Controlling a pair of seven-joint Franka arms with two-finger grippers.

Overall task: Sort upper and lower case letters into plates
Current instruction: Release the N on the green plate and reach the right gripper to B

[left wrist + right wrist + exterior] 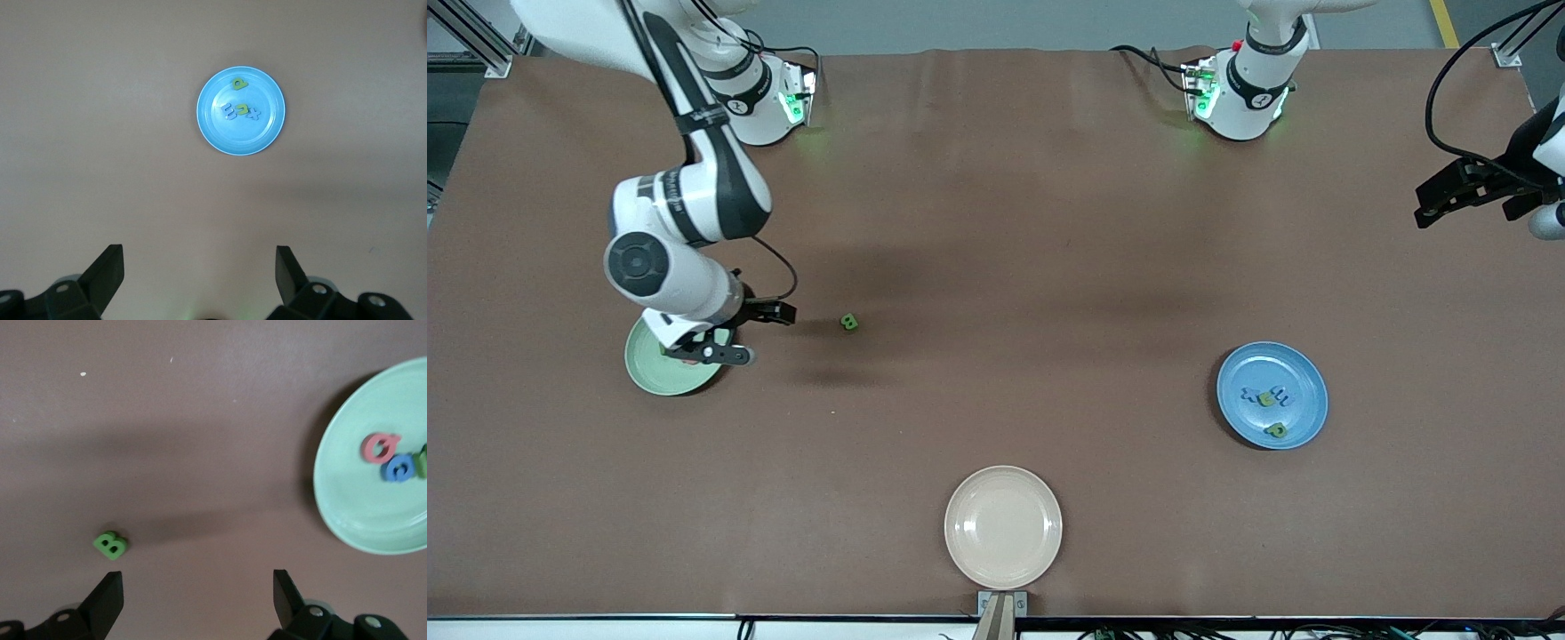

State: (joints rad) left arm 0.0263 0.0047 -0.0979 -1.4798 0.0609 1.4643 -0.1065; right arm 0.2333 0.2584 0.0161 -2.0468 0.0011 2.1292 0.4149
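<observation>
Both pairs of fingers stand wide apart with nothing between them: the right gripper (725,342) hangs over the edge of the mint green plate (660,378), and the left gripper (1463,191) waits in the air over the left arm's end of the counter (996,222), well apart from every plate. In the right wrist view the right gripper's fingers (107,600) frame bare counter, and in the left wrist view the left gripper's fingers (107,273) do the same.

Taking the cream-beige plate (1003,526) as the landmark, it lies nearest the front camera, at the counter's middle, and holds nothing. Farther from the camera than it, toward the left arm's end, sits the blue plate (1272,395). It carries several small letters: a green letter (1277,430) by the rim nearest the camera and a cluster of blue and green letters (1267,396) near the plate's middle. Farther again than the cream-beige plate, toward the right arm's end, lies the mint green plate, partly hidden by the right arm. The right wrist view shows a red letter (379,447), a blue letter (399,470) and the edge of a green one touching in a row on it. A green letter B (850,322) lies alone on the bare counter, between the mint green plate and the counter's middle, farther from the camera than either coloured plate.
</observation>
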